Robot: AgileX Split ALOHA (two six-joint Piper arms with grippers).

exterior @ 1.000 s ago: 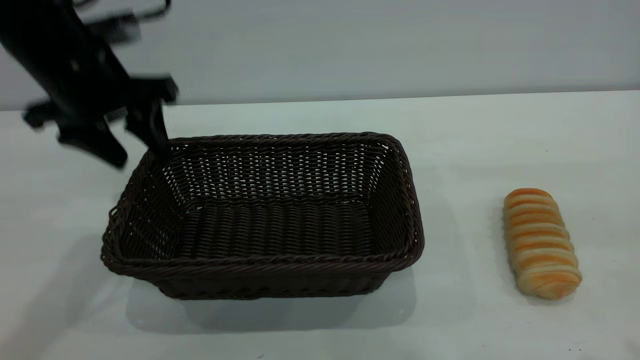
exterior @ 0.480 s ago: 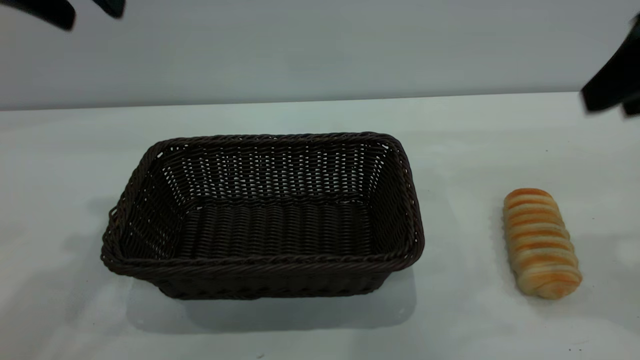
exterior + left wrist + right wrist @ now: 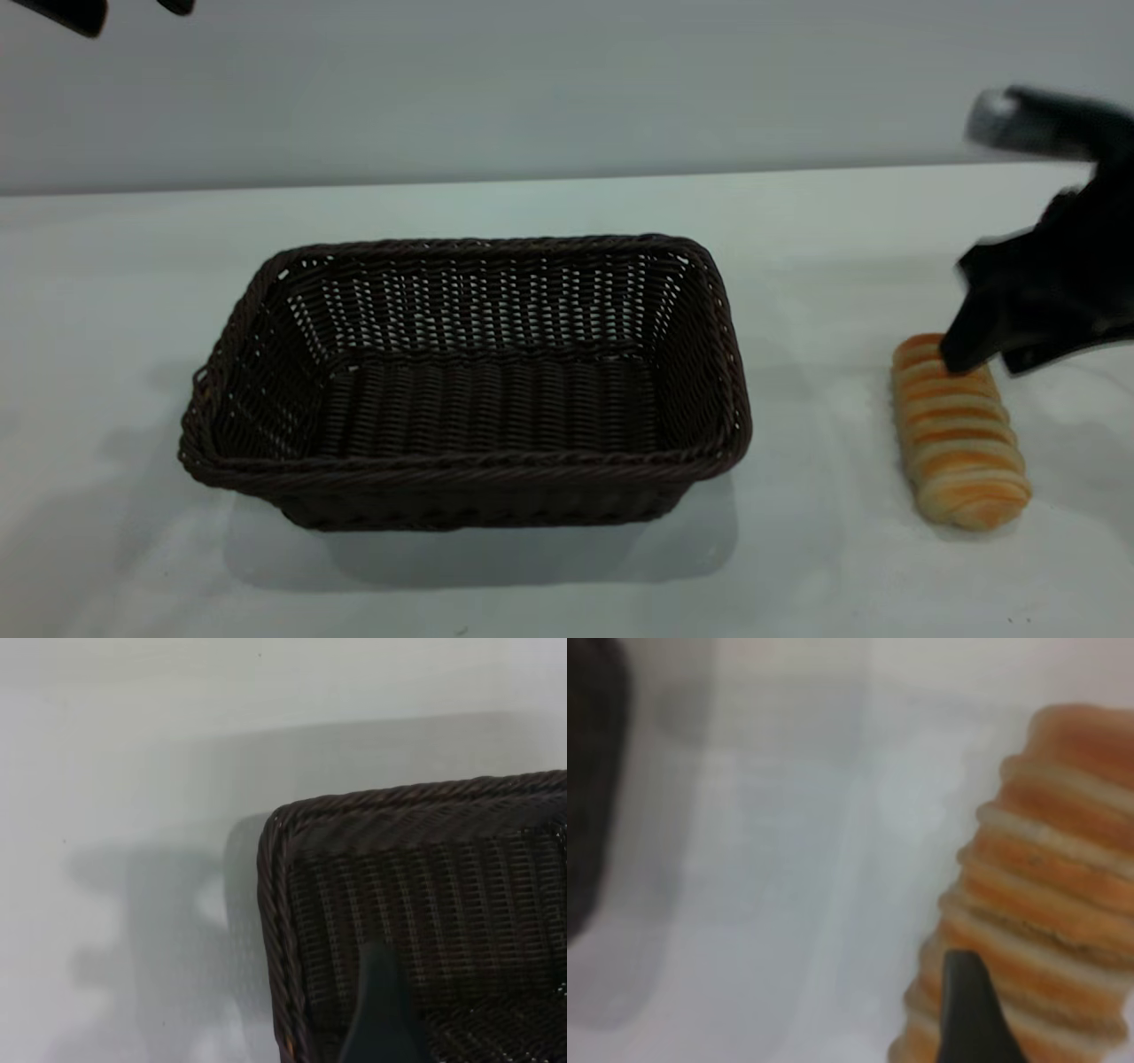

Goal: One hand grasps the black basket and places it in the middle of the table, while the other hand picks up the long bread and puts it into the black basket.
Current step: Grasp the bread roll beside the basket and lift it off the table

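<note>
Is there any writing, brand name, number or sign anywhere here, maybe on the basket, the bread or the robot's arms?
None: no text can be read in any view.
The black basket is plain weave with no tag in sight.
The long bread bears only orange-brown and pale stripes.
The table shows a few dark specks, not print.
The right pincer above the bread and the left pincer at the upper corner show no label.

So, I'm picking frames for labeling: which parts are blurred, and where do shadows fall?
Exterior view: right gripper smeared by motion; black basket and long bread sharp. Left wrist view: grey shadow on the table beside the basket. Right wrist view: bread soft, out of focus.
</note>
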